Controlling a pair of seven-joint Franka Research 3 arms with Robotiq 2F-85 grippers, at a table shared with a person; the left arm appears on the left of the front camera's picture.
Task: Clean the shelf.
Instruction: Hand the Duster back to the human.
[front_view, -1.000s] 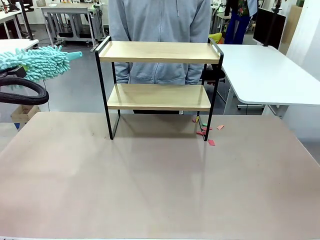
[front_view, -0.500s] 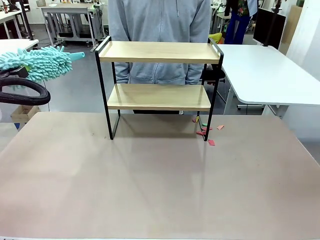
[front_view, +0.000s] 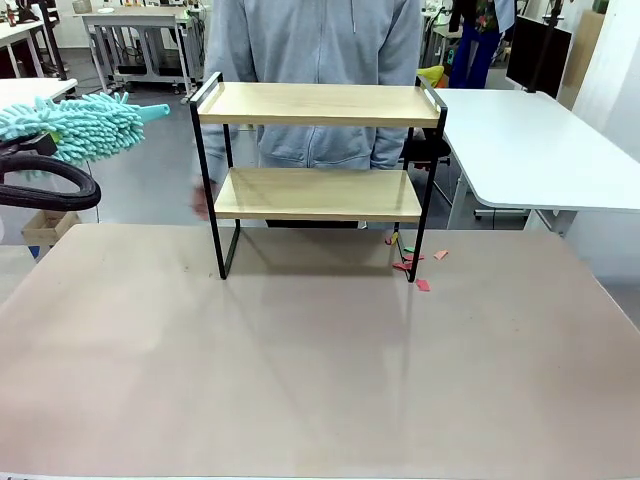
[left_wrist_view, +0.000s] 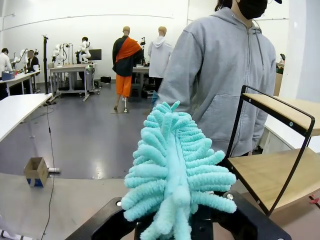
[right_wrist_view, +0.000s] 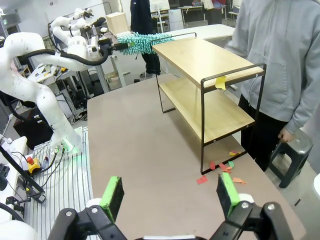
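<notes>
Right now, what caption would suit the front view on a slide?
The left gripper holds a teal duster beside the two-tier shelf, paper scraps lying on the table.

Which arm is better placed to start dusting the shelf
Left. The left gripper is shut on the teal duster, held beside the shelf at top-board height. The right gripper is open, holds nothing and sits back from the shelf.
</notes>
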